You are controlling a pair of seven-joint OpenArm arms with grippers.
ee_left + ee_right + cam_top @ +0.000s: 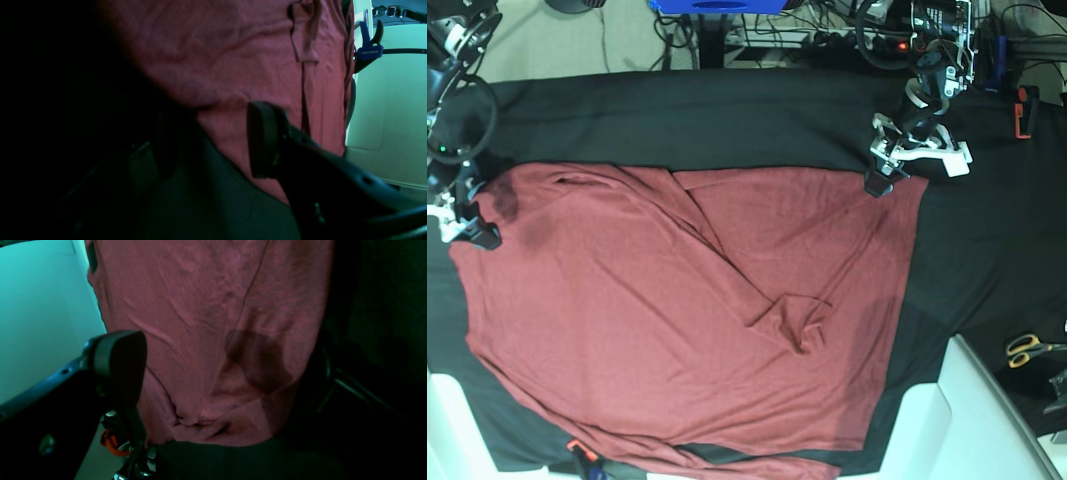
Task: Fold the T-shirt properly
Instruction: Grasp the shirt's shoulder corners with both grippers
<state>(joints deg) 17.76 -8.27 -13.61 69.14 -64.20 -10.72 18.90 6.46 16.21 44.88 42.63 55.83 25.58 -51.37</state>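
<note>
The T-shirt [677, 320] looks thin, limp and light—best pinched at corners; right gripper [467, 225] jaws spread wide, left gripper [879, 178] part-open, neither visibly clamping cloth.

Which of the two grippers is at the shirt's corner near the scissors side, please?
The left gripper, at the T-shirt's far corner; the right gripper sits opposite.

Blue clamp [368, 46], beyond left jaws past shirt edge: small white lettering on handle, too blurred and reversed to read. No other text, label, brand, number or sign legible in any view.
</note>
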